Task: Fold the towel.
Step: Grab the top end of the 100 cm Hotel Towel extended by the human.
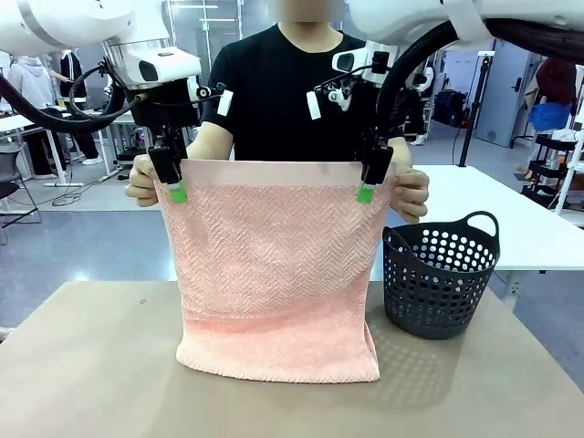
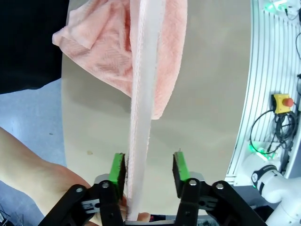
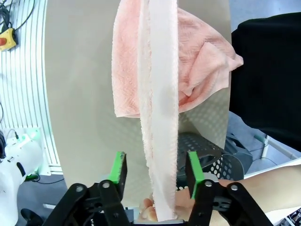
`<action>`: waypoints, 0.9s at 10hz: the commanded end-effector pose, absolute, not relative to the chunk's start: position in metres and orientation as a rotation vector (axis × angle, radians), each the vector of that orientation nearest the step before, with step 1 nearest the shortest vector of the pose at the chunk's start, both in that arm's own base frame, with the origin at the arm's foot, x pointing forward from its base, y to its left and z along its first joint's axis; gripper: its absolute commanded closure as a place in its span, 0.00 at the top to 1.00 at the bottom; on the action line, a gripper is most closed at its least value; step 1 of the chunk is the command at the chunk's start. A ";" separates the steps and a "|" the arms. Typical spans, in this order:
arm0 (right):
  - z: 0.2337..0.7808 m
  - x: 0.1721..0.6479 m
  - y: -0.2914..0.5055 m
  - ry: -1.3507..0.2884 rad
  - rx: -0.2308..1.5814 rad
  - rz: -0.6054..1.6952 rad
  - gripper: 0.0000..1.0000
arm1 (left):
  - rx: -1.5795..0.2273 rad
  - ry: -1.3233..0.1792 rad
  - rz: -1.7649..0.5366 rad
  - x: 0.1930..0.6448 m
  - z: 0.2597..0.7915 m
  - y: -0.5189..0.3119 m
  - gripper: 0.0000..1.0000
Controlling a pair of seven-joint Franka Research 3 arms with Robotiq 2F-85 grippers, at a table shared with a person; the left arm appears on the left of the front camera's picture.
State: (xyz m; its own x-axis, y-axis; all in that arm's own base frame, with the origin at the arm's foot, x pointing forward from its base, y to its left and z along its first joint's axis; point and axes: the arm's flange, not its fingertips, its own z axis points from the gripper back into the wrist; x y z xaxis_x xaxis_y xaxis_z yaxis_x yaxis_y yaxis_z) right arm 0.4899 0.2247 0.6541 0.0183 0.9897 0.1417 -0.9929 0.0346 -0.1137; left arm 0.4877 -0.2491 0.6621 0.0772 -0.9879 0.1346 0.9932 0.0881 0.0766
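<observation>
**Green pads apart, towel band loose between them**

My left claw and right claw both straddle the smooth top band with jaws unclamped. The person's hands hold the corners just outside each claw, a fingertip low between the right jaws. I judge a pad could push the band aside, or nip that finger.

The towel is light salmon-pink with a herringbone weave and a plain paler band along its top edge, the basket is dark grey with round holes, the table is beige, the person's shirt is black, and the left gripper and right gripper are black with green pads.
</observation>
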 end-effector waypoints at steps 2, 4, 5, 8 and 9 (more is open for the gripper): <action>0.655 0.489 0.225 -0.181 0.013 1.519 0.00 | -0.068 -0.186 -1.512 0.484 0.661 -0.245 0.02; 0.656 0.490 0.225 -0.178 0.011 1.520 0.00 | -0.067 -0.187 -1.510 0.481 0.662 -0.242 0.00; 0.657 0.490 0.225 -0.178 0.009 1.521 0.00 | -0.069 -0.187 -1.510 0.481 0.661 -0.243 0.00; 0.657 0.492 0.222 -0.189 0.019 1.522 0.00 | -0.063 -0.194 -1.477 0.480 0.661 -0.239 0.00; 0.654 0.495 0.216 -0.193 -0.003 1.535 0.00 | -0.050 -0.206 -1.454 0.476 0.659 -0.235 0.00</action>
